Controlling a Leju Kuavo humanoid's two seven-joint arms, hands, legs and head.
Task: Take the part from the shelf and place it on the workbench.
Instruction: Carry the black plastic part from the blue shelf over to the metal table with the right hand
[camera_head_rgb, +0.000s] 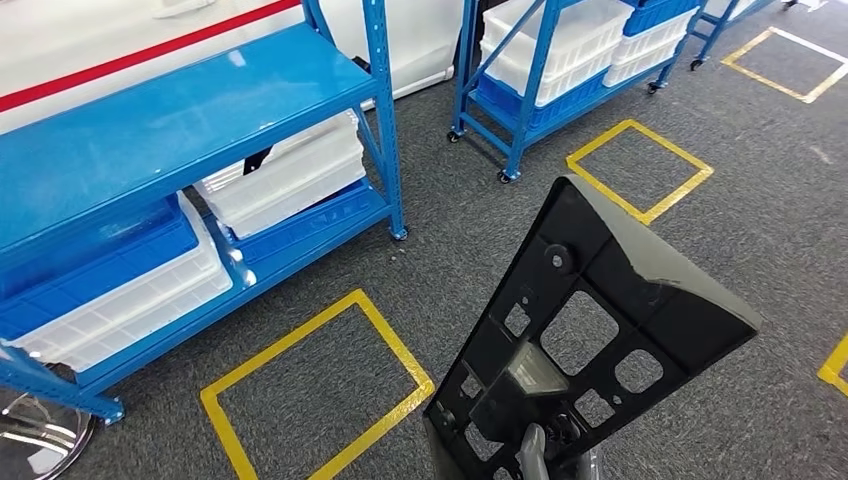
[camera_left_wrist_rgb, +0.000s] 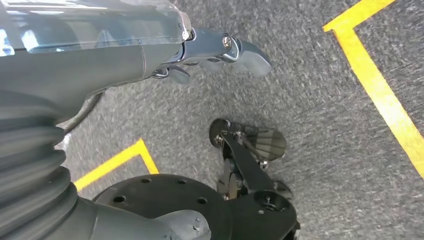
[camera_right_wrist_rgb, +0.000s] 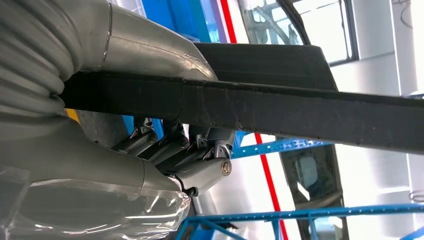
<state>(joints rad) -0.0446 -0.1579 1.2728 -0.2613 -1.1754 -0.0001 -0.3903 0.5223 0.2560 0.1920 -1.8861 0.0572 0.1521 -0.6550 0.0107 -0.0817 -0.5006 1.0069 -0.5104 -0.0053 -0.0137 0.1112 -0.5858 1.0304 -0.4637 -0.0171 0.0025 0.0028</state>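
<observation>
The part (camera_head_rgb: 600, 320) is a flat black plastic panel with several cut-outs and a grey, wedge-shaped side. It stands upright in front of me over the carpet floor. My right hand (camera_head_rgb: 534, 452) grips its lower end at the bottom edge of the head view. In the right wrist view the thick grey thumb (camera_right_wrist_rgb: 150, 50) lies on one face of the part (camera_right_wrist_rgb: 300, 110) and the darker fingers (camera_right_wrist_rgb: 190, 155) press on the other face. My left hand (camera_left_wrist_rgb: 215, 47) hangs over the floor, fingers stretched out and holding nothing.
A blue shelf (camera_head_rgb: 180, 120) with white bins (camera_head_rgb: 290, 175) and a blue bin (camera_head_rgb: 90, 265) stands to my left. A second blue shelf (camera_head_rgb: 540, 100) on castors holds more bins at the back. Yellow tape squares (camera_head_rgb: 320, 390) mark the grey carpet.
</observation>
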